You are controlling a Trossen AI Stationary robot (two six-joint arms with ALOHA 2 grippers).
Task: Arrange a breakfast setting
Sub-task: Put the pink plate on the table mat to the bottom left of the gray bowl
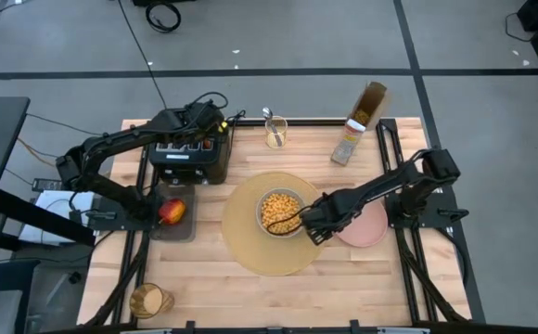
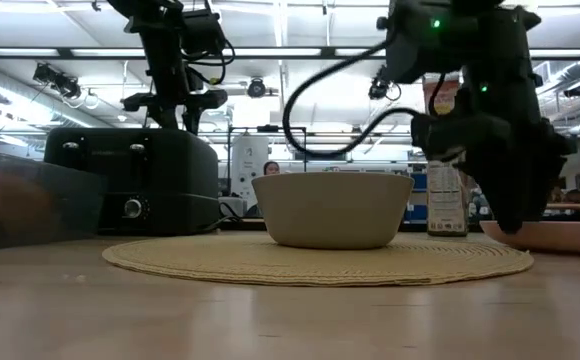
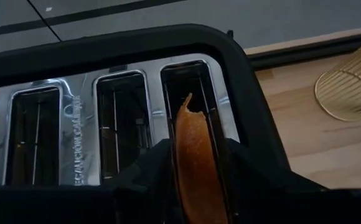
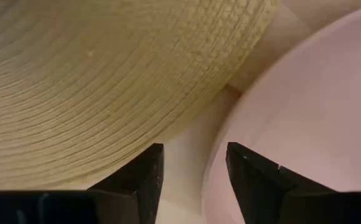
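The white bowl (image 1: 280, 211), filled with yellow cereal, stands in the middle of the round tan placemat (image 1: 250, 250). The pink plate (image 1: 366, 229) lies just off the mat's right edge. My right gripper (image 4: 193, 180) is open and empty, low over the gap between mat and plate; it also shows in the high view (image 1: 317, 227). My left gripper (image 1: 209, 139) is over the black toaster (image 1: 190, 160), shut on a slice of toast (image 3: 196, 162). The red apple (image 1: 170, 211) lies on a grey tray. The amber glass (image 1: 148, 299) stands near the front left corner. My left gripper pinches the toast slice between its two fingers by the end nearest the wrist (image 3: 196, 199). The slice stands edge-on, and its free end (image 3: 187, 102) points at the toaster's slot nearest the table's right edge (image 3: 190, 93). Whether that end has entered the slot cannot be told.
A gold wire cup (image 1: 275, 133) with a metal utensil stands right of the toaster. An open cereal box (image 1: 360, 125) stands at the far right. Bare wooden tabletop (image 1: 278, 297) lies along the near edge.
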